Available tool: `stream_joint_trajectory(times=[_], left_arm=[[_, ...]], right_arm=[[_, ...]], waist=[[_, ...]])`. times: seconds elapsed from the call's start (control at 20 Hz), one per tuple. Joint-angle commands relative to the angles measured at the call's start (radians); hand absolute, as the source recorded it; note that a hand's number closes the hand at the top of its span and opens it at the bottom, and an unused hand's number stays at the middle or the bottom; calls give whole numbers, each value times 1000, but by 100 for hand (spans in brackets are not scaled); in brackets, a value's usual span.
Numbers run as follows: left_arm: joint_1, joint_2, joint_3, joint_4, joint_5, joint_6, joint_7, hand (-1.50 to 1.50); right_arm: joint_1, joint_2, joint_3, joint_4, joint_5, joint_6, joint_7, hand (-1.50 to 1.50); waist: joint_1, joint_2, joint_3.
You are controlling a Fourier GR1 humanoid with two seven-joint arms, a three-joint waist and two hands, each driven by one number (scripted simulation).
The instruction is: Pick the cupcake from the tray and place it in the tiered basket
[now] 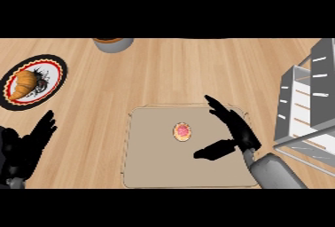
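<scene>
Nearest the viewpoint, the right forearm [278,173] is seen rising from the lower edge, and the right hand [239,133] is held open, fingers [221,113] straight and released, thumb [211,152] spread, nothing grasped. The cupcake [182,131] lies on the tray [150,173], slightly left of its middle, just beside the hand and not touched by it. For a good pick, the hand would best be shifted left and lowered until the cupcake sits between thumb and fingers, which should close on its sides, not on the pink top. The tray's low rim must be cleared by lifting before any sideways travel. Bare worktop [196,71] is left between the tray's right edge and the tiered basket [307,111], so the path is judged short and open; the basket's white posts and tier edges are to be avoided on entry. The left hand [26,146] rests open at the left edge. The plate [59,71] with a croissant [25,84] and a grey cup [112,44] lie well apart from this route.
</scene>
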Motion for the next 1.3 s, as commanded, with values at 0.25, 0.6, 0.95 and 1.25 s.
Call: stream_joint_trajectory(times=[0.25,0.6,0.95,1.25], left_arm=[[45,-31,9,-100,-15,-13,60,0],[-45,-41,68,27,-37,-48,30,0],[-20,-91,91,118,-104,-74,-93,0],[70,-92,115,-85,-118,-84,24,0]], right_arm=[[-141,18,-65,-50,-47,171,334,-150],[-153,39,-60,-98,2,236,541,-150],[-11,19,-131,-175,22,311,540,-150],[14,130,-155,-77,90,338,458,-150]], waist=[[2,1,3],[-5,2,2],[-10,2,2],[0,2,3]])
